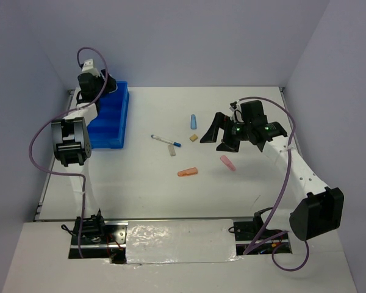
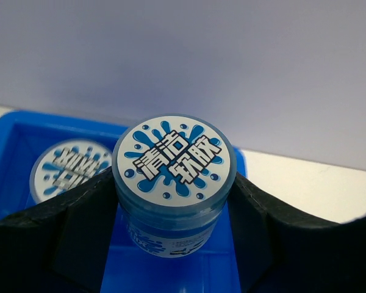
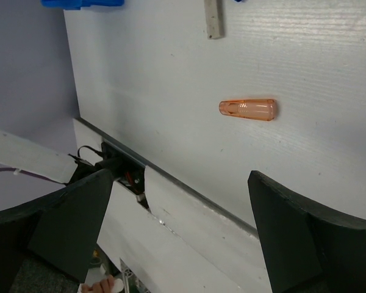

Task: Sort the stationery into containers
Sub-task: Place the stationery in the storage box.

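My left gripper (image 1: pixel 107 86) hangs over the far end of the bright blue tray (image 1: pixel 111 119). In the left wrist view it (image 2: pixel 174 201) is shut on a round blue-white tub (image 2: pixel 174 162), held just above the tray floor (image 2: pixel 171 271). A second tub (image 2: pixel 68 168) lies in the tray to its left. My right gripper (image 1: pixel 222 138) is open and empty above the table, with the pink stick (image 1: pixel 227 162) just in front of it. The right wrist view shows its jaws wide apart (image 3: pixel 180 226) and the orange stick (image 3: pixel 247 110) ahead.
On the table lie a light-blue stick (image 1: pixel 194 121), a beige eraser (image 1: pixel 194 138), a white pen with a blue cap (image 1: pixel 166 141), a grey eraser (image 1: pixel 172 151) and the orange stick (image 1: pixel 188 172). Walls close the table at the back and sides.
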